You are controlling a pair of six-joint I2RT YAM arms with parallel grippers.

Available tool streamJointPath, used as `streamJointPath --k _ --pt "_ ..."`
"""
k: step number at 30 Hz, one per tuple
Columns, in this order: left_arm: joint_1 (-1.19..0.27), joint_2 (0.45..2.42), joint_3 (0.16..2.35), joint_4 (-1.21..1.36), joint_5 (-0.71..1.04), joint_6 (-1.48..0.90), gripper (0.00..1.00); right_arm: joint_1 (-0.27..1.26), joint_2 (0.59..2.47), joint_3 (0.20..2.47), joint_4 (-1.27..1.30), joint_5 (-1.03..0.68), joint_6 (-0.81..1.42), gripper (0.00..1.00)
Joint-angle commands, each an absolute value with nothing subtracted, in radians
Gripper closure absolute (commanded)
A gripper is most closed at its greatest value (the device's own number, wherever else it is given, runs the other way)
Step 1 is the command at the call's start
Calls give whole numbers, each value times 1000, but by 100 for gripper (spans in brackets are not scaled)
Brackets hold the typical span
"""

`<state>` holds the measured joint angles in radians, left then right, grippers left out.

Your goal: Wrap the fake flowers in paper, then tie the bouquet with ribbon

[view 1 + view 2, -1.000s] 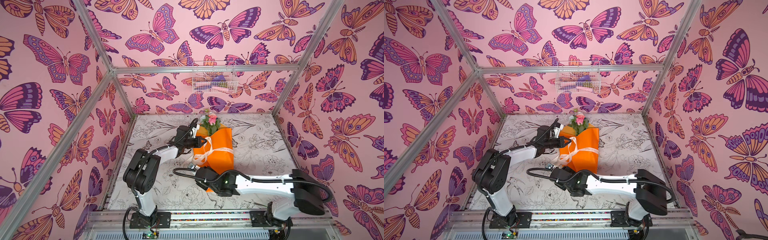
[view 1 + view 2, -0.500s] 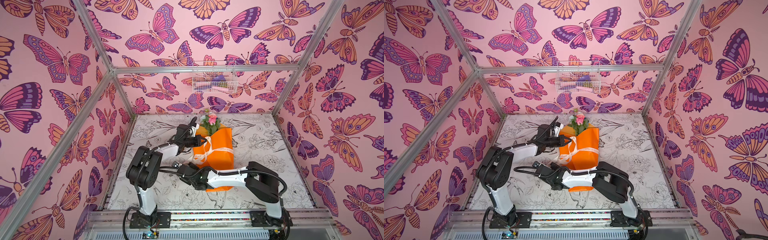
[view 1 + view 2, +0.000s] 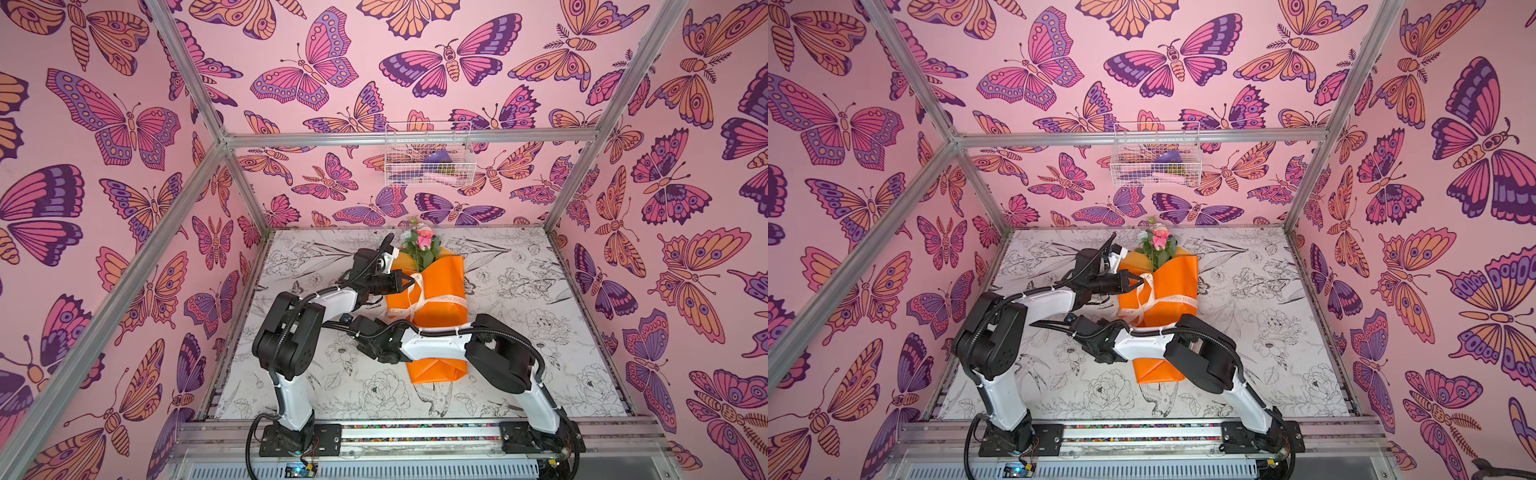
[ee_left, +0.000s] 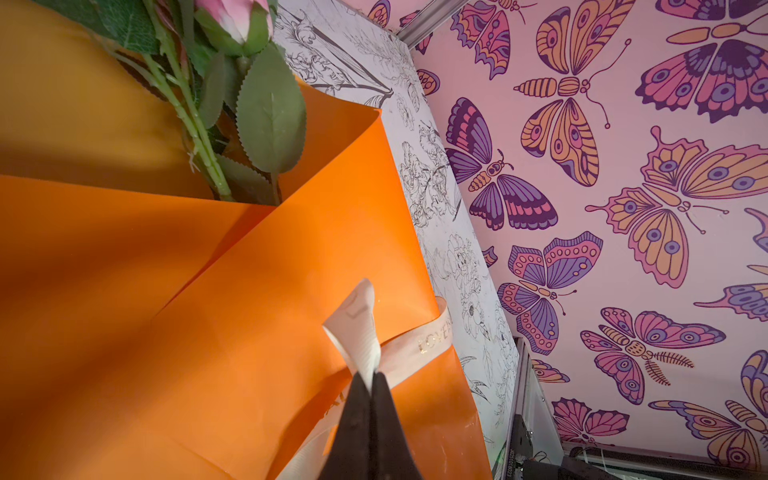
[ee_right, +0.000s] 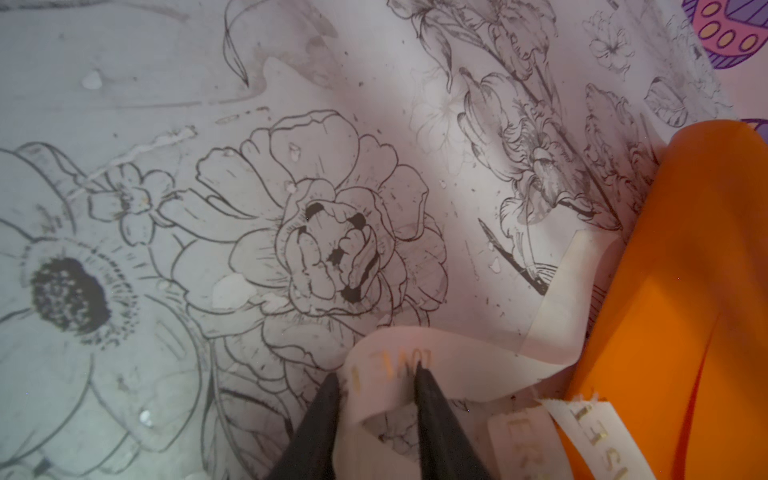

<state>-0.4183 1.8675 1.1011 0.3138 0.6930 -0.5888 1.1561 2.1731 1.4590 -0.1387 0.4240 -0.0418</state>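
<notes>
Mid-surface, blooms toward the far edge, lies your bouquet of fake flowers (image 3: 442, 318). Cream ribbon (image 3: 446, 299) wraps it, no knot evident. Left tool (image 4: 370, 375) pinches one tail; right tool (image 5: 376, 372) narrowly spread astride a loop. Knotting remains.

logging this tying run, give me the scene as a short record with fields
bouquet: fake flowers in orange paper, lying on the floral-print table
ribbon: cream, lettered, wrapped across the paper
left gripper: shut on a ribbon end
right gripper: jaws apart, astride a ribbon loop beside the paper
knot: cannot tell if finished
</notes>
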Motion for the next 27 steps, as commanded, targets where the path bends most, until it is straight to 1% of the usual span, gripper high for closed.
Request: streamJointPath --k 1,5,9,14,18,23,27 --pt "-408 1893 1115 327 716 -588 100 1174 2109 1444 -187 396 -38 89" --pt "-403 1889 1111 328 717 -587 100 1209 1986 1382 -184 394 -36 96" --pt "-392 1871 1096 328 712 -578 100 1227 1848 1310 -197 393 5 99" --pt "-370 1841 1067 328 700 -571 100 1227 1640 1197 -202 406 71 100" --pt "-361 1808 1041 302 677 -541 100 1226 1471 1130 -206 459 110 100" --pt "-360 1774 1013 254 646 -497 100 1200 1350 1080 -208 550 170 100" --pt "-360 1744 965 242 623 -481 100 1134 1301 1078 -298 628 296 100"
